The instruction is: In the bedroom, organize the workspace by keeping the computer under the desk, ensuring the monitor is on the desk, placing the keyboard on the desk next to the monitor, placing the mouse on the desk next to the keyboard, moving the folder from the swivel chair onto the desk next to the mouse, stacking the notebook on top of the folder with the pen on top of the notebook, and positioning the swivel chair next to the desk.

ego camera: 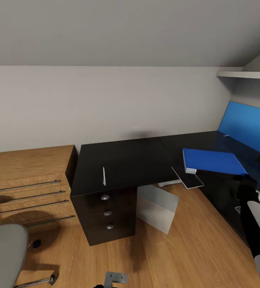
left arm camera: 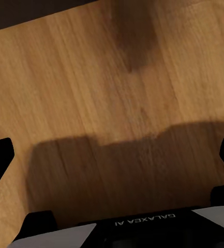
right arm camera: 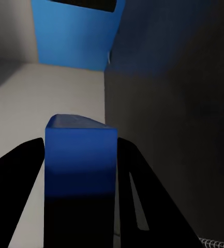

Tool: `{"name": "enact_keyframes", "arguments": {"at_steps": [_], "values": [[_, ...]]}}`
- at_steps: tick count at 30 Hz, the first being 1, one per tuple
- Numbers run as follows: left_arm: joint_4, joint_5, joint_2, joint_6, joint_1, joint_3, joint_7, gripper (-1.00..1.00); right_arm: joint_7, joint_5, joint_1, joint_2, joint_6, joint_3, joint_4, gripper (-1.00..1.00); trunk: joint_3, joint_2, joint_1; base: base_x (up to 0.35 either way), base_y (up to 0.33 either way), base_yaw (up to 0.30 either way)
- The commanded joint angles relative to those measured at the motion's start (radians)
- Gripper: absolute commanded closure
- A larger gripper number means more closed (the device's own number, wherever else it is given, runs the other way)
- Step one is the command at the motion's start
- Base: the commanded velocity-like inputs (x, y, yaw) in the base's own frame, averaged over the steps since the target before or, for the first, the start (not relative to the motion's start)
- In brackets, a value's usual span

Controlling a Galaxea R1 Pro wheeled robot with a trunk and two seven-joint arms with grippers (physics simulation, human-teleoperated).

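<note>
- One grey upholstered swivel chair (ego camera: 3,252) nearest.
- Left tool (left arm camera: 114,155) spread wide above the wooden floor (left arm camera: 91,77).
- Right tool (right arm camera: 80,170) seemingly clamps one bright blue flat folder (ego camera: 212,161) over the glossy black bench (ego camera: 125,162).
- One slim white pen (ego camera: 104,176) lies there.

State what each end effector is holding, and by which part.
Right end effector grips the blue folder by one edge. Left end effector is open, holding nothing.

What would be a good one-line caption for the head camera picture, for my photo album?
A blue folder is held over the black desk where a white pen lies, with a grey computer on the floor beneath.
</note>
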Motion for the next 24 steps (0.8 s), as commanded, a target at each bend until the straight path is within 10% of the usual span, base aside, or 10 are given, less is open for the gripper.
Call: {"name": "enact_keyframes", "arguments": {"at_steps": [1, 13, 24], "values": [[-0.001, 0.011, 0.000, 0.003, -0.001, -0.002, 0.009, -1.00, -0.004, -0.008, 0.000, -0.001, -0.005, 0.001, -0.001, 1.00, -0.001, -0.001, 0.000, 0.002, 0.000, 0.000], [0.055, 0.012, 0.000, 0.001, -0.001, -0.005, 0.009, -1.00, -0.190, 0.000, -0.005, 0.002, -0.101, 0.012, -0.043, 1.00, -0.001, -0.001, 0.000, 0.000, 0.000, 0.000], [0.076, 0.013, 0.000, 0.000, -0.001, -0.007, 0.008, -1.00, -0.230, 0.161, -0.090, 0.007, -0.293, 0.076, 0.020, 1.00, -0.001, -0.001, 0.000, 0.000, 0.000, 0.000]]}}
